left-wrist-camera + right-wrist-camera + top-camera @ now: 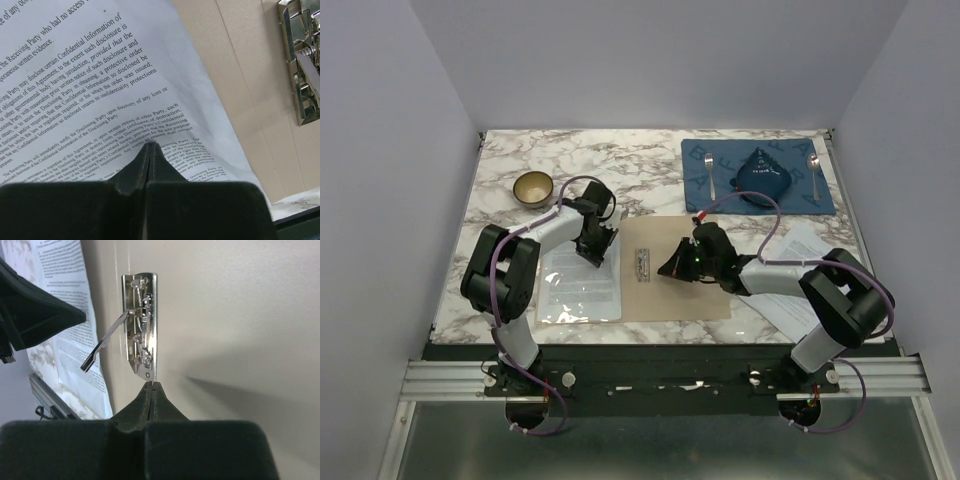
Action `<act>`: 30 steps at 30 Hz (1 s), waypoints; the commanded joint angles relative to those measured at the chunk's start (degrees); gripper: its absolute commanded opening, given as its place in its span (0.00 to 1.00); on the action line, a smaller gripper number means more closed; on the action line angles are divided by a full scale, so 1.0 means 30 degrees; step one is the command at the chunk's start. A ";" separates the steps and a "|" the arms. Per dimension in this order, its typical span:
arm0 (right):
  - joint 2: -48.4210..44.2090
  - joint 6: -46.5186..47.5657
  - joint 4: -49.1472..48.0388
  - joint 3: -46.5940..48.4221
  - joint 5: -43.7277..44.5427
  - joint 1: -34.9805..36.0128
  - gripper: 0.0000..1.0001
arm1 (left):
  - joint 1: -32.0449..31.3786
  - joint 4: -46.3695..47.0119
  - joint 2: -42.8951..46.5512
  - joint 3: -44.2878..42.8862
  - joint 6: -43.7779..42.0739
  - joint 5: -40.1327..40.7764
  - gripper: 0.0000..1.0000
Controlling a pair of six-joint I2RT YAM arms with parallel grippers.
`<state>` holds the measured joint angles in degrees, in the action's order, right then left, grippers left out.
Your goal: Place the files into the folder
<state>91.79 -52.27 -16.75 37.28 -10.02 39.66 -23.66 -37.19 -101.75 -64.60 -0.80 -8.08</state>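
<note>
Kraft folder (695, 295) lies flat at the middle of the tabletop's (620, 165) near edge. Printed sheets (578, 290) lie left of it, with their right margin overlapping the tan card. More sheets (798, 245) sit near the right edge under your right arm. Your left fingers (140, 172) are together, tips over the sheet; can't tell if paper is pinched. Your right fingers (140, 412) are together, tips just short of the metal clip (142, 322), whose lever is raised.
</note>
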 commanded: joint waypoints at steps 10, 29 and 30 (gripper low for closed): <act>0.2566 -0.0418 -0.3321 0.1137 -0.3543 0.0257 0.00 | -0.0053 0.1117 -0.0417 0.0614 -0.0700 0.2457 0.00; 0.4765 -0.1384 -0.3820 0.3920 -0.3369 0.0608 0.00 | -0.0258 0.0854 0.0607 0.1435 -0.1111 0.2545 0.00; 0.4794 -0.1414 -0.3791 0.4096 -0.3311 0.0608 0.01 | -0.0258 0.0854 0.0666 0.1493 -0.1111 0.2546 0.00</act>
<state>105.21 -55.75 -26.79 46.37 -20.78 41.10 -24.40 -33.10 -100.27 -62.39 -2.76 -3.16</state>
